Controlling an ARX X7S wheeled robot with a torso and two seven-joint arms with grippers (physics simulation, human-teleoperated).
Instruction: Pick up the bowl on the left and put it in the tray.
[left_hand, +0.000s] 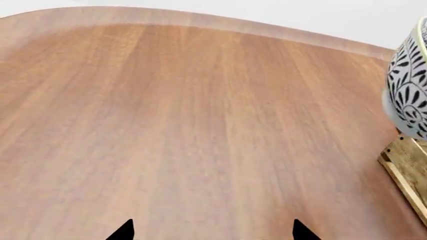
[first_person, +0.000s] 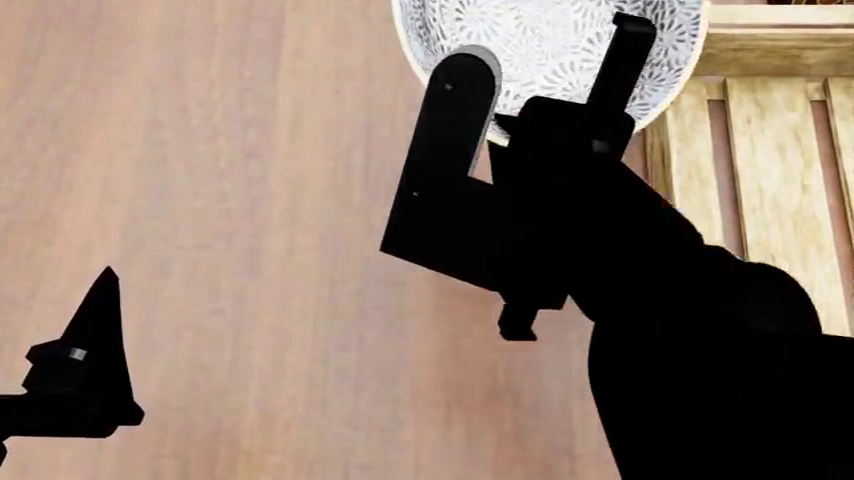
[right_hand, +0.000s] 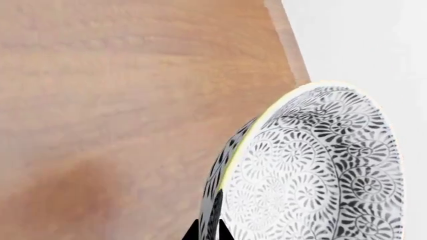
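The bowl (first_person: 547, 40), white with a dense grey-blue floral pattern, hangs above the table at the left end of the tray (first_person: 774, 150), a light-wood slatted crate. My right gripper (first_person: 621, 60) is shut on it. In the right wrist view the two fingertips of the right gripper (right_hand: 207, 232) pinch the rim of the tilted bowl (right_hand: 313, 170). My left gripper (left_hand: 213, 231) is open and empty over bare table. From it the bowl (left_hand: 410, 85) and a corner of the tray (left_hand: 407, 170) show off to one side. In the head view the left gripper (first_person: 94, 340) sits low at the left.
The wooden table (first_person: 240, 200) stretches under both arms, and its far edge (left_hand: 200, 20) shows in the left wrist view. My right arm (first_person: 694, 350) hides the tray's near left part.
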